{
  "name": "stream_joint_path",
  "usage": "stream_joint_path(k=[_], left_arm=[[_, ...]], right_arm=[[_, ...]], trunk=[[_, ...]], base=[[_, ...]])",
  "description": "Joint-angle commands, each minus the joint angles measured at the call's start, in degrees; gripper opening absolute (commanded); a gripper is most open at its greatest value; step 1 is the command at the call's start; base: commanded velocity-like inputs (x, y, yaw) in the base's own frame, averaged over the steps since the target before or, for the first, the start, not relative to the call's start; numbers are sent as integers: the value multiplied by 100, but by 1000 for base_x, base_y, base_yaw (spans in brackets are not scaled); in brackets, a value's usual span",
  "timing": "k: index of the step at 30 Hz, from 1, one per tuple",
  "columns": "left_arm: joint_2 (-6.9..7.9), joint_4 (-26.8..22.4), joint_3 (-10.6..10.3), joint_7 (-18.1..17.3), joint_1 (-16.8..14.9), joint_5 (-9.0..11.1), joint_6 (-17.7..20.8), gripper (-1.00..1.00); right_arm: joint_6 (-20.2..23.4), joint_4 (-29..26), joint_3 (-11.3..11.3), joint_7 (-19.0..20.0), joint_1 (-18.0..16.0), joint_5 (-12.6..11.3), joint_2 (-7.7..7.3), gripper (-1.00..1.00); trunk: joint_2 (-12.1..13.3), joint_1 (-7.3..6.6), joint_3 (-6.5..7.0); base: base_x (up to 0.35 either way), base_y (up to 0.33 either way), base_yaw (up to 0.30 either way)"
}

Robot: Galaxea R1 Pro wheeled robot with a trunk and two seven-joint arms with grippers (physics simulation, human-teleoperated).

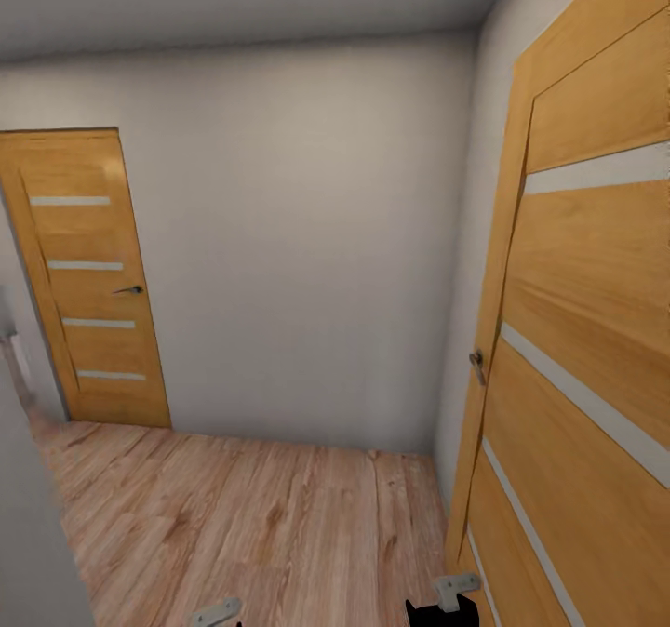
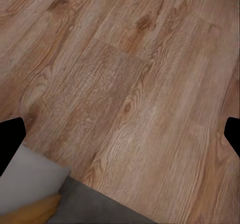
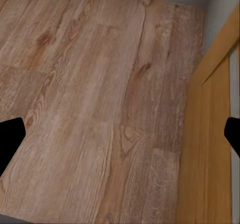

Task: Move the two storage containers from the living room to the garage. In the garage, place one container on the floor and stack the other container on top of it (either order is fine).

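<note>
At the end of a small hallway, robot faces a plain white wall (image 1: 307, 236). Wood-panelled door with a lever handle (image 1: 88, 278) stands closed to the left of that wall; a second like door (image 1: 577, 348) stands close on the right of it. Light wood-plank flooring (image 1: 251, 515) runs up to the wall.

Left claw (image 2: 120, 134): black tips far apart at the frame edges, wide, nothing between, planks beneath. Right claw (image 3: 120, 136): likewise wide and empty, over planks just beside the right door's foot.

Storage containers: no orange-red bin in sight here; robot appears in transit.

Handling judgement: thin-walled open bins should be light, somewhat flexible and slick; best pinched over the flared rim at a long side.
</note>
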Motion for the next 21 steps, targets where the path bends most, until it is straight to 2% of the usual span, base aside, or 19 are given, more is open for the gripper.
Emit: stream_joint_path(k=[1, 8, 16, 21], left_arm=[[-3, -12, 8, 9, 1, 37, 27, 100], [-4, -12, 8, 9, 1, 37, 27, 100], [-8, -12, 8, 9, 1, 37, 27, 100], [-4, -12, 14, 9, 1, 37, 27, 100]], right_arm=[[0, -1, -24, 27, -2, 50, 5, 100], [0, -1, -24, 26, -2, 50, 5, 100], [0, -1, -24, 26, -2, 50, 5, 100], [0, -1, -24, 26, -2, 50, 5, 100]], trunk=[[-3, 6, 3], [-3, 6, 38], [-3, 6, 44], [-3, 6, 45]], base=[[321, 0, -276], [310, -77, -248], [73, -22, -34], [249, -1, -2]])
